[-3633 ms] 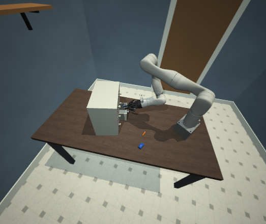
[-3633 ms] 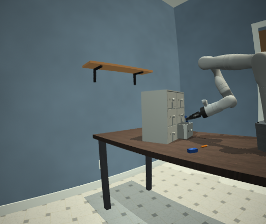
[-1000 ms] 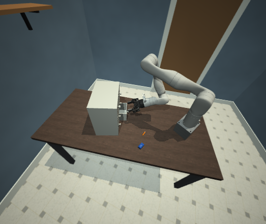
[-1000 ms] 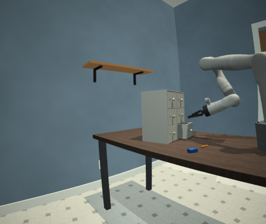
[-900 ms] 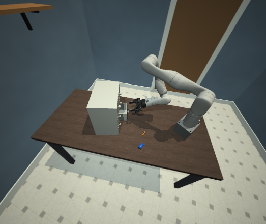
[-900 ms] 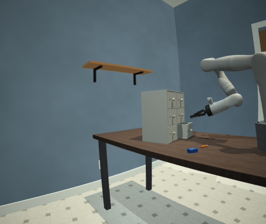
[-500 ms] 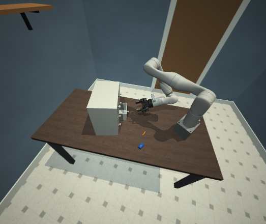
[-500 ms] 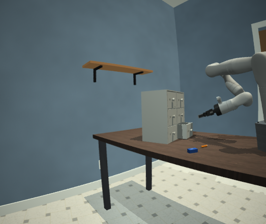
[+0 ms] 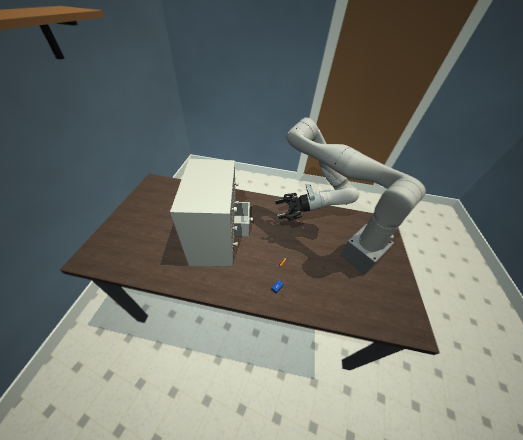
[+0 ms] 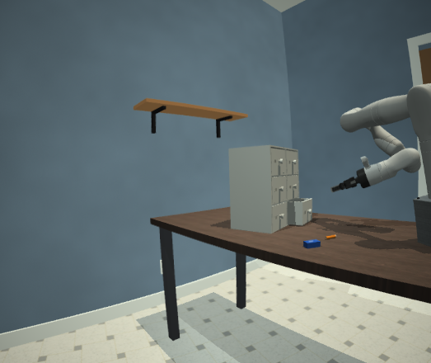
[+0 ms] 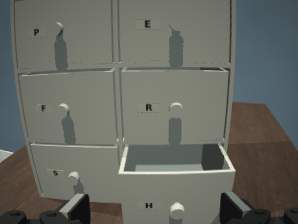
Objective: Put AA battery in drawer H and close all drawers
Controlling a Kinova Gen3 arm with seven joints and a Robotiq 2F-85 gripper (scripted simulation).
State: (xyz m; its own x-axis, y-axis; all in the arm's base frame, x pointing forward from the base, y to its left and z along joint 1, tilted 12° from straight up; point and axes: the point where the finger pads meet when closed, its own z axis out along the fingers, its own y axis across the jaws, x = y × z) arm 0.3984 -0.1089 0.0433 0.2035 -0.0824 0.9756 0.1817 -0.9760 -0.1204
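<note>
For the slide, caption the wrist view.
Open gripper facing the six-drawer chest, bottom-right drawer H pulled out and empty.

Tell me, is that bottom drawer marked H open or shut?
Open. Drawer H juts out from the chest front, its hollow inside showing nothing in it, while drawers F and R stand slightly out too.

We see a pale grey arm (image 9: 363, 165) of rounded tubular links, a black gripper (image 9: 285, 206), and a square grey pedestal (image 9: 353, 257).

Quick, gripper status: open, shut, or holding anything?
Gripper: open and holding nothing, in the air apart from the pulled-out drawer H.
</note>
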